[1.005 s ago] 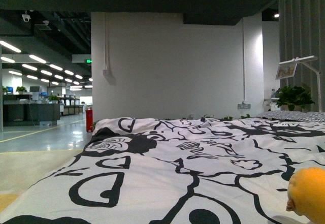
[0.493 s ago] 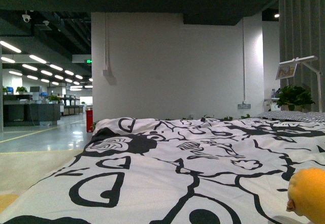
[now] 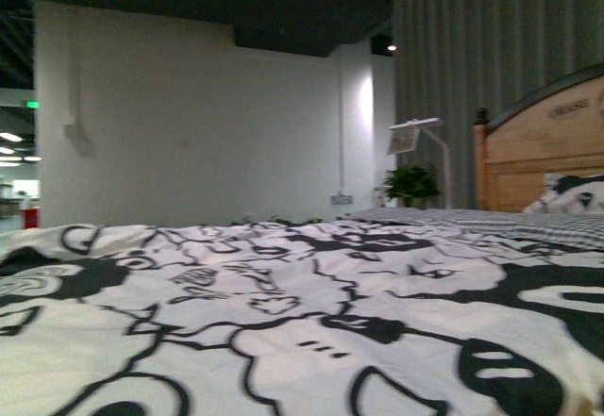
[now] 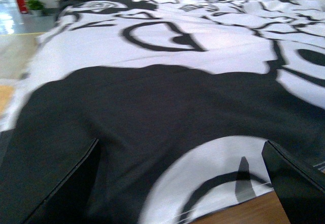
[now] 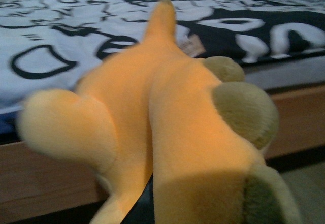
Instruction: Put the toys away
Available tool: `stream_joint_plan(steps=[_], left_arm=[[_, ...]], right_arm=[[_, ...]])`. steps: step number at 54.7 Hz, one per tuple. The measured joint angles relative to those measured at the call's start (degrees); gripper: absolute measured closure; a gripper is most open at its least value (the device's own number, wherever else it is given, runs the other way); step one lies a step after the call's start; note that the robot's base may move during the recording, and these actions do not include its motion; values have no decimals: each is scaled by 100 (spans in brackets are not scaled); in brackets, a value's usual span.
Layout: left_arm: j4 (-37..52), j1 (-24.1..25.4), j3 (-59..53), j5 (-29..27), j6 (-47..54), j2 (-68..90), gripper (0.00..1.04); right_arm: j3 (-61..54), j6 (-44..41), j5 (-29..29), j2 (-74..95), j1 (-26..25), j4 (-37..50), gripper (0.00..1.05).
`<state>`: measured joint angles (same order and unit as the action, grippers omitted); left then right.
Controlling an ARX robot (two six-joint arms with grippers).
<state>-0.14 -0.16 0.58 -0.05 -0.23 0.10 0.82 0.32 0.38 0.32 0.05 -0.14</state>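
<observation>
Bedroom, white wall behind: bed as surface, black-and-white duvet (image 3: pixel 283 322), wooden headboard (image 3: pixel 538 152) far right.
Item: orange plush toy (image 5: pixel 167 122), close against the right wrist camera, long axis running out over the side rail (image 5: pixel 294 117) toward the duvet.
Right hand: hidden, grip cannot be told.
Left hand (image 4: pixel 180 142): jaws apart, empty, over the duvet.
Clearance: right arm nearer, open duvet ahead.

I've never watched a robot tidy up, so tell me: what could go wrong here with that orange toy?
1. The toy fills the right wrist view and hides the grip on it, so a loose hold could go unnoticed and it might drop beside the bed.
2. The front view is blurred and shows no toy, so the robot may misjudge where it is.
</observation>
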Motion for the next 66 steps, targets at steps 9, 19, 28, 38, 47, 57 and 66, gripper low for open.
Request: stream_joint_plan(steps=[9, 19, 28, 38, 47, 57, 66], left_arm=[[2, 0, 0, -7, 0, -2, 6], [2, 0, 0, 0, 0, -2, 6], [2, 0, 0, 0, 0, -4, 6], [2, 0, 0, 0, 0, -4, 6], [2, 0, 0, -2, 0, -2, 6], [2, 0, 0, 0, 0, -2, 6], [0, 0, 0, -4, 0, -2, 6]], right_arm=[[0, 0, -26, 2, -4, -7, 97], [0, -2, -37, 2, 0, -9, 97], [0, -2, -37, 2, 2, -9, 97], [0, -2, -37, 2, 2, -9, 97], [0, -2, -37, 2, 2, -9, 97], [0, -2, -37, 2, 2, -9, 97], [0, -2, -37, 2, 0, -9, 97]])
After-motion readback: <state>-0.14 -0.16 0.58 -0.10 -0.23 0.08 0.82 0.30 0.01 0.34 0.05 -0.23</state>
